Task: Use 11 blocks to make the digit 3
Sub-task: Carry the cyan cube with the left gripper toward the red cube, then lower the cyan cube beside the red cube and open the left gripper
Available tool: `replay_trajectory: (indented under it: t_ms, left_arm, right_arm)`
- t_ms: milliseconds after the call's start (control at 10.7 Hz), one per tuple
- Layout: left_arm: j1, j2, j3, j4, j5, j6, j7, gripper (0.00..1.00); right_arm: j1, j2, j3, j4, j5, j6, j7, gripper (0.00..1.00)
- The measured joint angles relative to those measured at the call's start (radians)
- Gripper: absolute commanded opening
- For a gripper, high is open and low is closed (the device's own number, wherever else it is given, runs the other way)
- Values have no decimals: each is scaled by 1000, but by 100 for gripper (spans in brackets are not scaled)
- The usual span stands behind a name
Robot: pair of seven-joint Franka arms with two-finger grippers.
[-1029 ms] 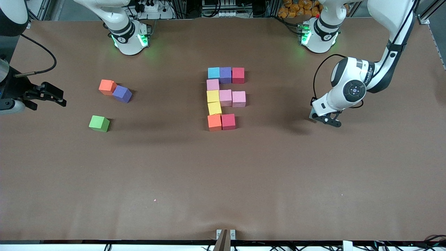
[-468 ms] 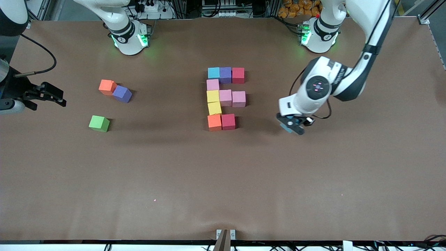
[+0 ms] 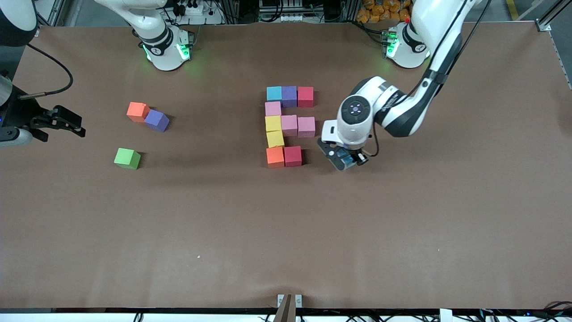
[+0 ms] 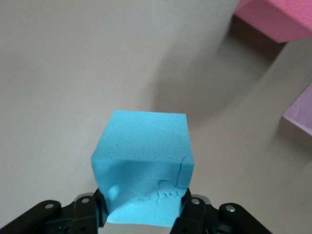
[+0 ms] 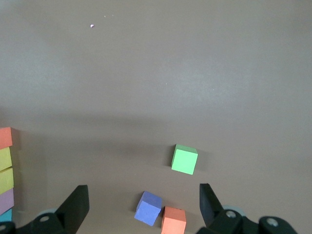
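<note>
The figure stands mid-table: a light blue [image 3: 274,93], purple [image 3: 289,95] and red [image 3: 305,96] bar, a pink block [image 3: 273,108], a yellow [image 3: 273,123], pink [image 3: 289,125], pink [image 3: 306,127] bar, a yellow block [image 3: 275,138], then orange [image 3: 275,157] and red [image 3: 292,156]. My left gripper [image 3: 344,161] is shut on a light blue block [image 3: 343,154] over the table beside that red block, toward the left arm's end. In the left wrist view the block [image 4: 144,165] sits between the fingers [image 4: 192,214]. My right gripper [image 3: 67,121] is open and empty and waits at the right arm's end.
Loose orange [image 3: 137,111] and purple [image 3: 157,120] cubes touch each other toward the right arm's end, with a green cube [image 3: 127,158] nearer the camera. The right wrist view shows the green [image 5: 185,159], purple [image 5: 148,208] and orange [image 5: 174,220] cubes.
My left arm has swung from the left arm's end of the table toward the figure, carrying the light blue block. The right arm has not moved.
</note>
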Motion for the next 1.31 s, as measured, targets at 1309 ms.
replay_trajectory:
  t_ms: [1309]
  left_arm:
    - [-383, 207, 202, 216, 66, -33, 148, 11]
  right_arm:
    - [-1, 5, -2, 0, -1, 13, 9, 100]
